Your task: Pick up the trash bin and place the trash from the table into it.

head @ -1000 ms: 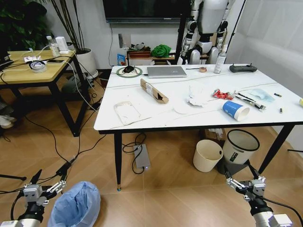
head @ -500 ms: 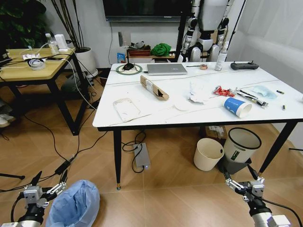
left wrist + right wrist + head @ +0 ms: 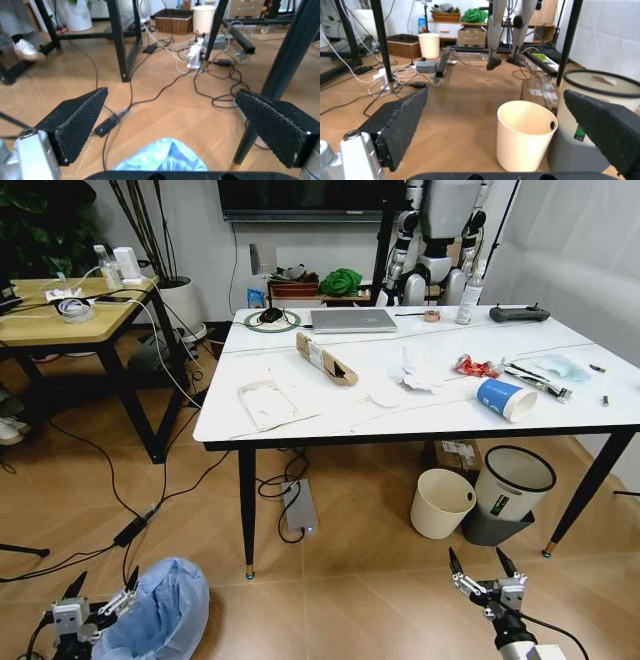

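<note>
The left gripper [image 3: 97,608] is hovering low with fingers spread wide and empty, the trash bin [image 3: 157,612] sitting on the floor just beside them. Its bag is soft, so closing on the rim itself should serve best. The right gripper [image 3: 480,573] is idling, fingers spread.

Left gripper [image 3: 98,599], right gripper [image 3: 483,571]: silver metal bodies, black fingers with dotted-texture pads [image 3: 80,120].

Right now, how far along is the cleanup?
Nothing is done. The trash bin sits on the floor beside the open left gripper; the open right gripper holds nothing. The cardboard box, tissues and blue cup remain on the table.
</note>
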Robot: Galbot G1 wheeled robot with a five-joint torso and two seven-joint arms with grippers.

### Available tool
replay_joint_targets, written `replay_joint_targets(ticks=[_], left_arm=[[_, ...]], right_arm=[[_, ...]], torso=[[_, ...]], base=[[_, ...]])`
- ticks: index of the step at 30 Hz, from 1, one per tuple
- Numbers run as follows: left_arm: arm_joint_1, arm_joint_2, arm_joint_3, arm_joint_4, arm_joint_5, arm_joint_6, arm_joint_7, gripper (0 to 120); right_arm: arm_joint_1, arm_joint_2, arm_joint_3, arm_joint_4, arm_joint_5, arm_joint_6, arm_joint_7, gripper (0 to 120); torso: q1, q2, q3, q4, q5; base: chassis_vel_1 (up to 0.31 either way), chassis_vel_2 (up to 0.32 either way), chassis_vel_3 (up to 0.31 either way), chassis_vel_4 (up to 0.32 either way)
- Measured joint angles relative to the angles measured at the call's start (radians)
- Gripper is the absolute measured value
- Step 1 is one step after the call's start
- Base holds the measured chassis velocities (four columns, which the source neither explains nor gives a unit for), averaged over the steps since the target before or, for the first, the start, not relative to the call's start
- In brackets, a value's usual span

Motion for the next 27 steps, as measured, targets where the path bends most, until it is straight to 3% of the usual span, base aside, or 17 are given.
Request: replay_joint_targets(ticks=[13, 27], left_arm=[[0.029, -0.009, -0.009, 0.016, 0.0, -0.015, 0.007, 100], [0.051, 0.049, -0.027, -0.003, -0.006, -0.013, 0.014, 100]], right_arm=[[0.003, -0.001, 0.008, -0.04, -0.007, 0.035, -0.011, 100], [0.0, -0.003, 0.021, -0.048, 0.001, 0.055, -0.019, 100]], torso=[[-0.023, -0.057, -0.033, 0.0001, -0.0001], [-0.046, -0.117, -0.07, -0.0001, 0.0]], base=[[0.0, 0.0, 0.0, 0.0], [0.0, 0.0, 0.0, 0.0]])
